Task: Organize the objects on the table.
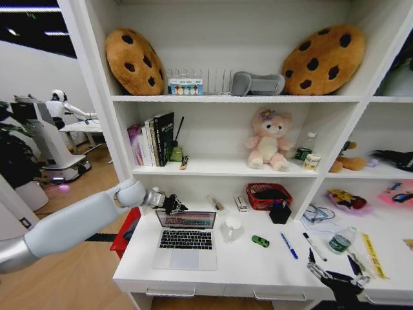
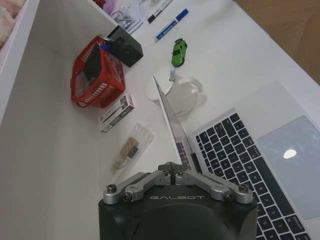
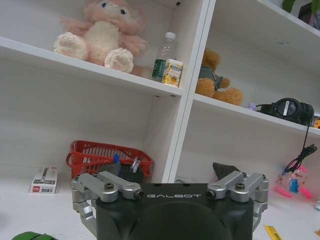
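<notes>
Centre-left of frame, my left gripper (image 1: 173, 205) pinches shut on laptop (image 1: 186, 239) lid's top edge; thin, stiff, hinged, fragile; right gripper (image 1: 335, 266) open.

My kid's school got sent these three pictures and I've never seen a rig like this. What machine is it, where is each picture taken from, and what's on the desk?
It is a wheeled robot with two arms ending in grippers. The wide picture comes from its head; the other two come from cameras on its wrists.

The left gripper is at the top edge of the open laptop's screen, fingers closed together on it. The right gripper waits open at the desk's front edge, holding nothing.

On the desk lie a white mug, a green toy car, a blue pen, a white pen and a red basket.
</notes>
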Motion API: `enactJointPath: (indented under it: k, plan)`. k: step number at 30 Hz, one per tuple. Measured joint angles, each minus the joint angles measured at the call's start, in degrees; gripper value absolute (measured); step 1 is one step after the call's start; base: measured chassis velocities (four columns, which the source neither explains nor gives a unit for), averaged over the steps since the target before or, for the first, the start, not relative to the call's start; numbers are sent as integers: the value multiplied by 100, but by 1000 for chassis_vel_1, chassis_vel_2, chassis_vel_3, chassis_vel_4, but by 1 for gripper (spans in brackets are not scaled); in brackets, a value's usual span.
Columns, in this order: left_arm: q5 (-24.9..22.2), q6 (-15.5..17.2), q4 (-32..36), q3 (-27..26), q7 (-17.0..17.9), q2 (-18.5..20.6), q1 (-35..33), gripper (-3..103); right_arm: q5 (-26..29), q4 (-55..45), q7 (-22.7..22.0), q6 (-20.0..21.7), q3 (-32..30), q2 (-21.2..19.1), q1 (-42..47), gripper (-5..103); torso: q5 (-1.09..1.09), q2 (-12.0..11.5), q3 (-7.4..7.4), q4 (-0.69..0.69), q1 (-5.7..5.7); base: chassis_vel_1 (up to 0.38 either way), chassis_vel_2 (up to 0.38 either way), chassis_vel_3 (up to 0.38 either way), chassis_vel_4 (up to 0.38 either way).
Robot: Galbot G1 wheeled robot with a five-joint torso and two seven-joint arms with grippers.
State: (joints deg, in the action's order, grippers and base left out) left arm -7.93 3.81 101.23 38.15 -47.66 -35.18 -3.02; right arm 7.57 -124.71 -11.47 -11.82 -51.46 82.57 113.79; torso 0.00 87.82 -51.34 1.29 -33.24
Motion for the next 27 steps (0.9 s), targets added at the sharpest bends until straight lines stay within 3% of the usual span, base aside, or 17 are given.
enactJointPath:
  k: [10,17,19,21,23,24,27]
  plan:
    - [80,22,595,-27,-245,366,-471,0,-102,-11,-41,16,122,45,6,100,-1,0,0,0,0,0,0,0,0]
    - [330,3,940,-518,-433,722,-1229,0,-124,-14,-112,79,182,22,-63,100,0,0,0,0,0,0,0,0,0]
    - [531,-31,1047,-894,-582,858,-1736,0,-126,-35,-150,125,217,2,-105,100,0,0,0,1,0,0,0,0,0]
    - [616,-45,1114,-1065,-572,942,-2075,0,-132,-40,-164,138,235,-7,-124,100,0,0,0,0,0,0,0,0,0]
    - [663,-62,1202,-1572,-455,1083,-2849,0,-167,-40,-191,143,269,-9,-144,100,-2,0,0,0,0,0,0,0,0]
    - [663,-62,1202,-1572,-455,1083,-2849,0,-167,-40,-191,143,269,-9,-144,100,-2,0,0,0,0,0,0,0,0]
    - [635,-140,1270,-3046,-8,1333,-4531,0,-206,-46,-217,143,308,23,-123,100,-2,0,1,-2,0,0,0,0,0]
